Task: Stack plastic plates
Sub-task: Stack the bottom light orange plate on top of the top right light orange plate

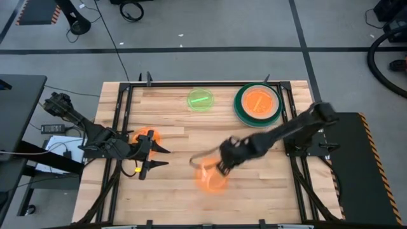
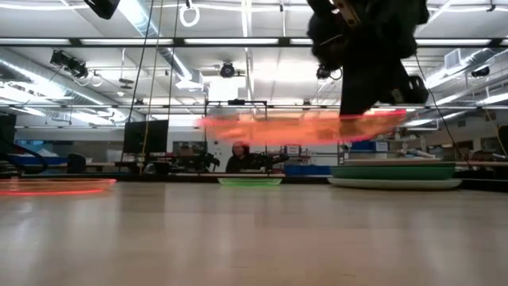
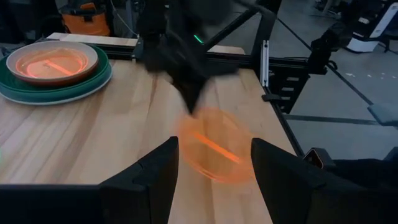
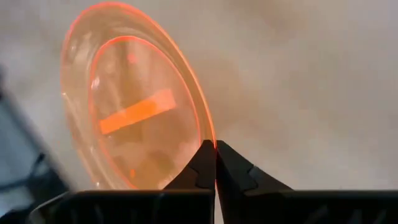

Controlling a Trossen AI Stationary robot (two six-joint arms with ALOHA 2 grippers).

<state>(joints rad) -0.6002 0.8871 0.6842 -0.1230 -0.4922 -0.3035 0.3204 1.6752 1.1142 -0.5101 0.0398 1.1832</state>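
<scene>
My right claw [image 4: 216, 163] pinches the small orange plate's [image 4: 134, 124] rim, held above the table, well apart from the green-based stack [image 1: 257, 105].

You had a wooden table [image 1: 178, 133] of light planks in a black frame. On it lay a neon-green plate [image 1: 201, 99] near the far edge, a stack of plates [image 1: 257, 104] at the far right corner, and an orange plate [image 1: 147, 137] at the left.
</scene>
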